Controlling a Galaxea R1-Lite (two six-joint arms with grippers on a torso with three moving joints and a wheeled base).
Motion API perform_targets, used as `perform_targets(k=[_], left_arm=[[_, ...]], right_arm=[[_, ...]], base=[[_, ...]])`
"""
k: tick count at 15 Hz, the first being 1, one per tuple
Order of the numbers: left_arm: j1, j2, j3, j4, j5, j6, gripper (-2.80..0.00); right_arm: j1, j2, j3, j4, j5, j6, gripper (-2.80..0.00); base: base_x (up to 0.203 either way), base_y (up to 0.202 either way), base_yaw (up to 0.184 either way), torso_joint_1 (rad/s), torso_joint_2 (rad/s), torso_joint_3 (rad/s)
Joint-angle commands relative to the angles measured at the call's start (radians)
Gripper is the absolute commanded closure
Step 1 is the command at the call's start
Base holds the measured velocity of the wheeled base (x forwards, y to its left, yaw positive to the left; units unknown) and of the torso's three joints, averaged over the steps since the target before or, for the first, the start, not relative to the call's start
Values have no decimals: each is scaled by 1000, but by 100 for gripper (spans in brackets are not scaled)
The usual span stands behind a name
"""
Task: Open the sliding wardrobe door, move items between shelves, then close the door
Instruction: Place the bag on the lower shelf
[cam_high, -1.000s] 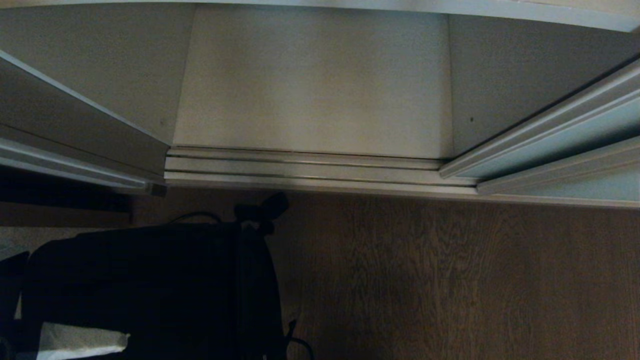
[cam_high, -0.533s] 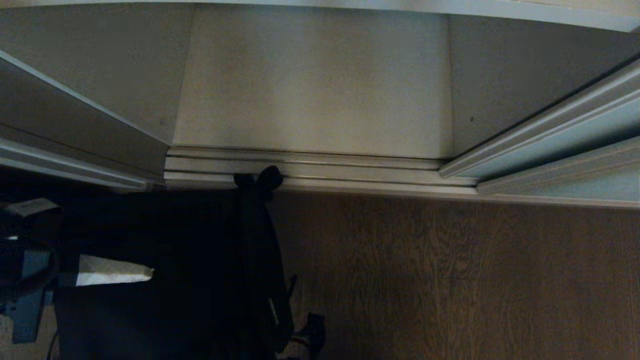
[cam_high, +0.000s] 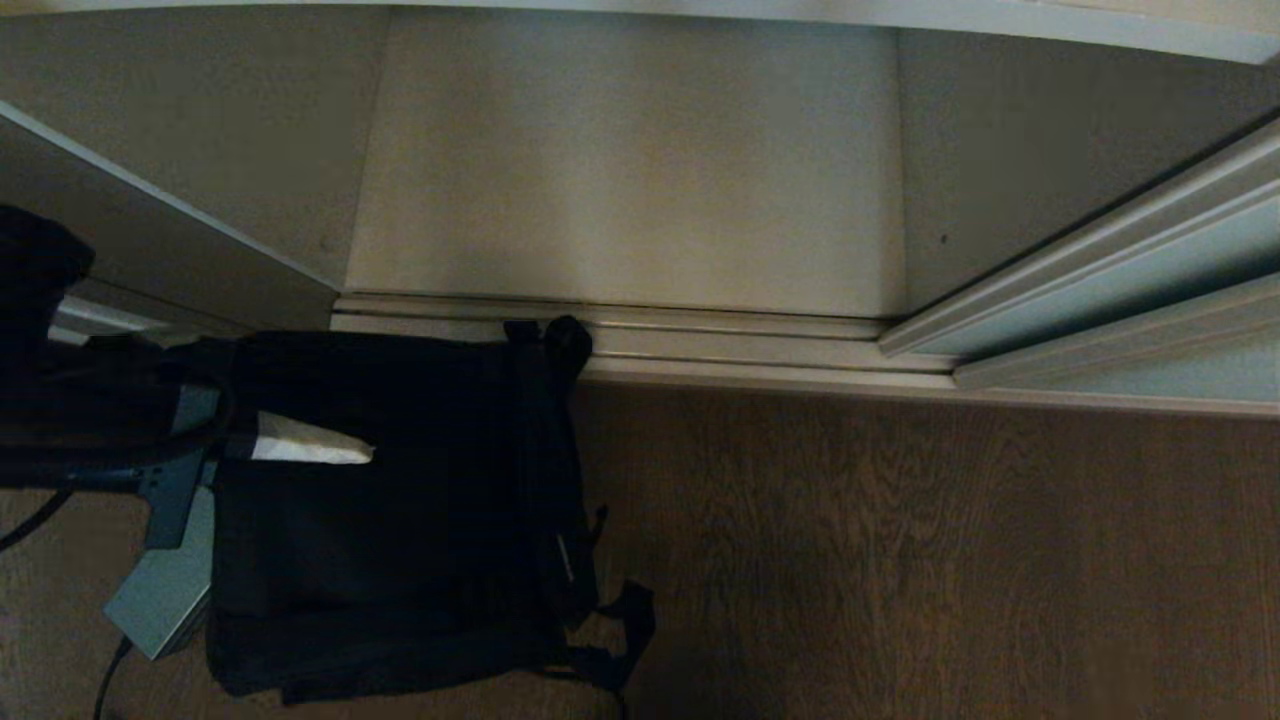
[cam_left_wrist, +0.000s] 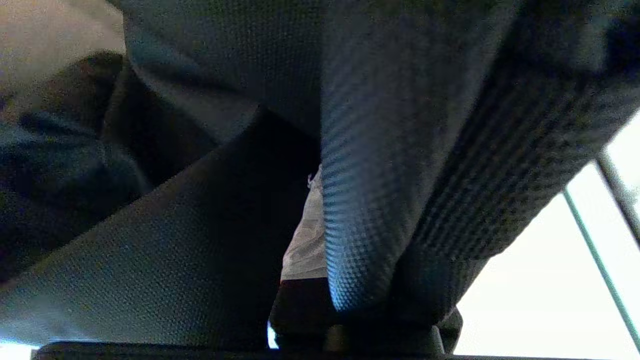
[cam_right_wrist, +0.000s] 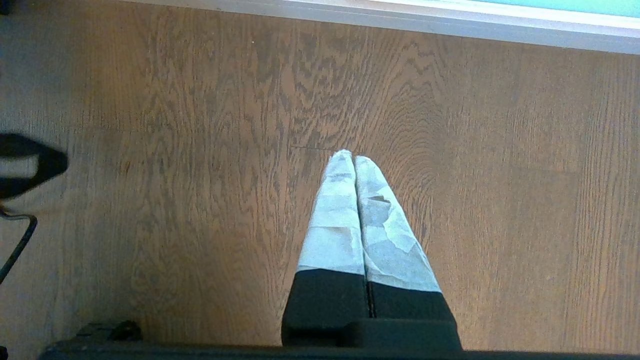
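Note:
A soft black bag (cam_high: 420, 500) with webbing straps hangs over the wooden floor in front of the open wardrobe, at the lower left of the head view. My left gripper (cam_high: 335, 452) comes in from the left and is shut on the bag's fabric. In the left wrist view the black weave (cam_left_wrist: 375, 175) fills the picture, and one taped finger (cam_left_wrist: 302, 250) shows beside a fold. The bag's top corner lies over the door track (cam_high: 720, 345). The sliding wardrobe door (cam_high: 1130, 290) stands slid to the right. The white bottom shelf (cam_high: 630, 180) lies bare. My right gripper (cam_right_wrist: 354, 157) is shut, parked over the floor.
The wardrobe's left side panel (cam_high: 150, 240) borders the opening next to my left arm. An upper shelf edge (cam_high: 900, 15) runs along the top. Wooden floor (cam_high: 900, 560) spreads to the right of the bag. A black strap end and cable (cam_right_wrist: 25, 170) show in the right wrist view.
My left gripper has carried the bag forward toward the wardrobe. The bag's top has gone from short of the track to over it. The right arm has kept still.

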Motion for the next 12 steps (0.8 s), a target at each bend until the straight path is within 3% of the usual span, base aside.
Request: perform_targets(k=[1,8,12], left_arm=[[-16,95,-96,-22,-2,-17,0],[-61,321,-382,-30,3,-48,0],[-92,370,-407,-32,6,-89,0]], right_arm=[[0,-2,0,0,0,0,0],[0,-2,0,0,0,0,0],[0,-2,0,0,0,0,0]], base=[[0,0,0,0,0,0],[0,0,0,0,0,0],[0,0,0,0,0,0]])
